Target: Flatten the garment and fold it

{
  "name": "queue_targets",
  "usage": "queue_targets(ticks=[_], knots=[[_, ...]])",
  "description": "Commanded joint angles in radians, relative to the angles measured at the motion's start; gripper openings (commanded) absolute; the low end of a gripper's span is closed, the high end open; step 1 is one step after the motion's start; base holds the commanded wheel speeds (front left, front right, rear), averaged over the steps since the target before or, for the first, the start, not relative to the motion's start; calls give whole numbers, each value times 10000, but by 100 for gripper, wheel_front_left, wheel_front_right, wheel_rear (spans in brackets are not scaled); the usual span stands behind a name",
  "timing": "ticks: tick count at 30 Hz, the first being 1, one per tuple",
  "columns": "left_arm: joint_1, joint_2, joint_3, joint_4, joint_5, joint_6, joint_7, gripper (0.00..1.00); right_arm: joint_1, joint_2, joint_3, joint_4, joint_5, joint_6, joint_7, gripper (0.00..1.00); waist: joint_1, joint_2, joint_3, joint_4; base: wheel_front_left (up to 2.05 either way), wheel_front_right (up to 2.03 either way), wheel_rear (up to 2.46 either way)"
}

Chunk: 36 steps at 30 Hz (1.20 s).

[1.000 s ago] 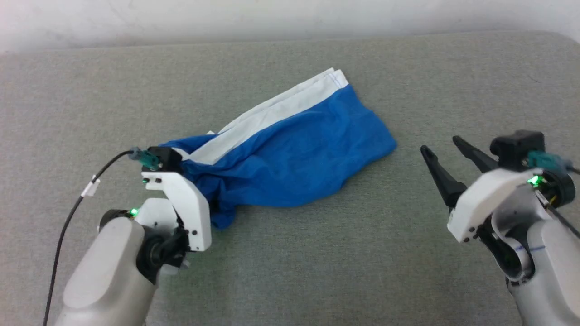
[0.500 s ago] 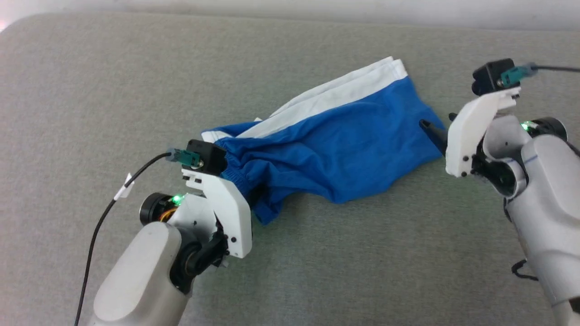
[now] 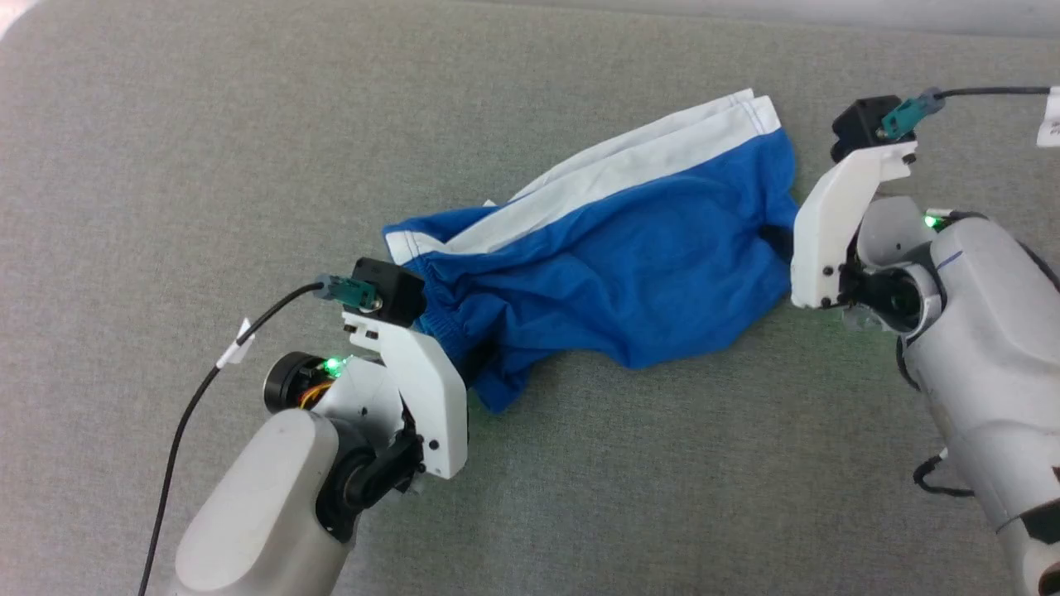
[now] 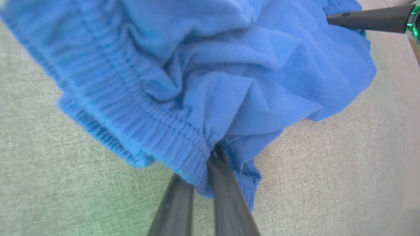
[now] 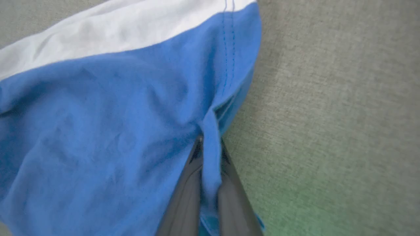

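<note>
My left pincer (image 4: 212, 156) pinches the blue shorts (image 3: 629, 273) by the waistband (image 4: 131, 121), and my right pincer (image 5: 210, 144) pinches a thin hem fold (image 5: 210, 126). The shorts lie between them. Pulling hard could slip that fold free.

Garment (image 3: 629, 273): soft matt cloth. Surface (image 3: 207, 124): coarse woven fabric.

Right gripper (image 5: 210, 146), open and clear of the shorts (image 3: 629, 273) a second ago, has closed. A fold of hem is now pinched between its fingers (image 5: 185, 196).
</note>
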Motion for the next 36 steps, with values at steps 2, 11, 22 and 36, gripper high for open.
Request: queue_targets(ticks=[2, 11, 22, 36], knots=[[147, 101, -63, 5, -44, -155, 39, 0, 699, 70, 442, 23, 202, 6, -398, 0, -1, 1, -318, -167, 0, 0, 0], [704, 713, 136, -651, -123, -44, 178, 0, 2039, -858, 683, -2220, 1174, 6, -2261, 0, -1, 1, -1390, -785, 0, 0, 0], [2224, 1416, 58, -1708, -549, 283, 1052, 0, 6593, -757, -1308, -5425, 471, 6, -2615, 0, -1, 1, -2153, -1776, 0, 0, 0], [3170, 947, 237, -1355, -201, 1042, -373, 100, 9011, 1407, -3247, -7567, -1782, 6, -4073, 100, -1, 1, -2393, -1815, 0, 0, 0]])
